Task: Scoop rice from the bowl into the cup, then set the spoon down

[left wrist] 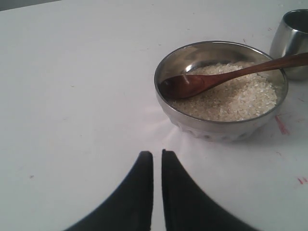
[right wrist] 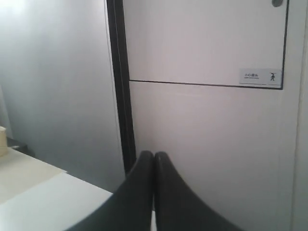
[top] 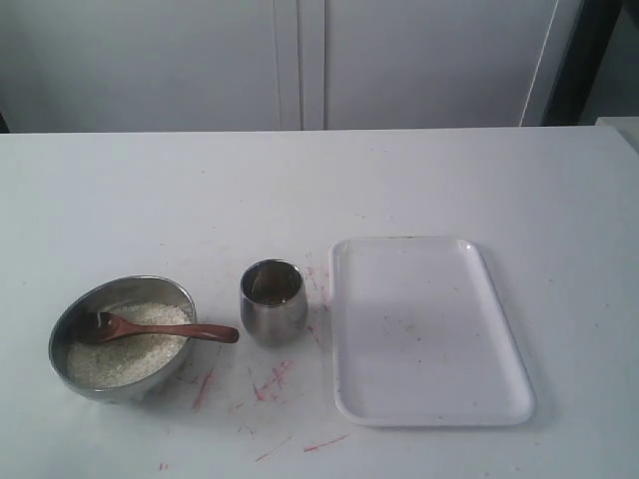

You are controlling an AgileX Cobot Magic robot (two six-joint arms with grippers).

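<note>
The left gripper (left wrist: pixel 153 155), jaws almost pressed together and empty, must spread before pinching the spoon (left wrist: pixel 216 79) by its handle, which lies ahead of them on the bowl (left wrist: pixel 166 103) rim over the rice (left wrist: pixel 231 98), with the cup (left wrist: pixel 293 41) beyond — the right gripper (right wrist: pixel 154 156) is likewise closed.

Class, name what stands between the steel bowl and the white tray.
The cup stands between the bowl and the tray, touching neither, on the red-marked table. The exterior view shows this.
</note>
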